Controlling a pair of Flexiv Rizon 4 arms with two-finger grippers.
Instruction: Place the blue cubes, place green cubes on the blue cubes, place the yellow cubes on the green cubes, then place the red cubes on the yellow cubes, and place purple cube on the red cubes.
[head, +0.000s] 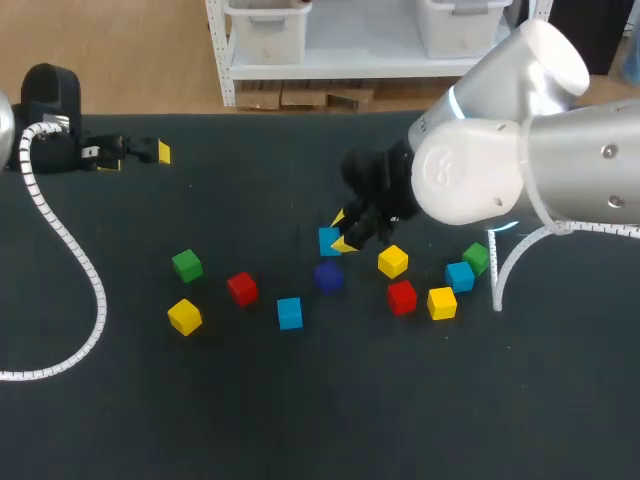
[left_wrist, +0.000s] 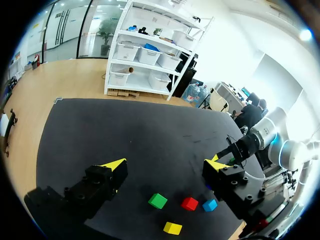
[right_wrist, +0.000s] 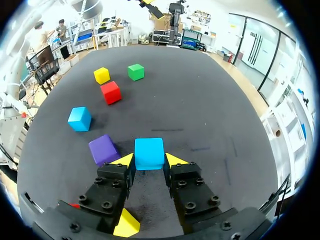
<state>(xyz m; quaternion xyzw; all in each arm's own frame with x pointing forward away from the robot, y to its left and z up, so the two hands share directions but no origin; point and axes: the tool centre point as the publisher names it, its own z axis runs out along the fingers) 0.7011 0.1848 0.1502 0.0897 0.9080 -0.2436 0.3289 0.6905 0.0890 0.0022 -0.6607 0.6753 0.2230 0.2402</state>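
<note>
Zero stacks so far: every cube I can count sits loose in a single layer on the black table (head: 300, 420), nothing on top of anything.

Down just past the purple cube (head: 328, 276), on its far side from the robot, the right gripper (right_wrist: 149, 161) has its yellow tips pressed against two opposite sides of a blue cube (right_wrist: 149, 153), so I'd call that clamped on it. Can't really tell from either angle whether that cube is off the mat yet or resting on it. Either way my read is we're on the very first step, getting blue number one.

The second blue cube (head: 289, 312) lies near the purple cube, to its left and a bit closer to the robot. The third blue cube (head: 459, 276) is off to the purple cube's right, right up against a green cube (head: 476, 258). The other green cube (head: 186, 265) is well out to the purple cube's left. A red cube (head: 401, 297) and a yellow cube (head: 392, 261) sit just right of the purple cube, with more reds and yellows on both sides of it.

The left gripper (head: 135, 155) is parked far to the left and back from the purple cube, fingers spread wide with nothing between them.

Still to do: basically everything. That means the blue bases, then greens, yellows, reds, and purple last.
</note>
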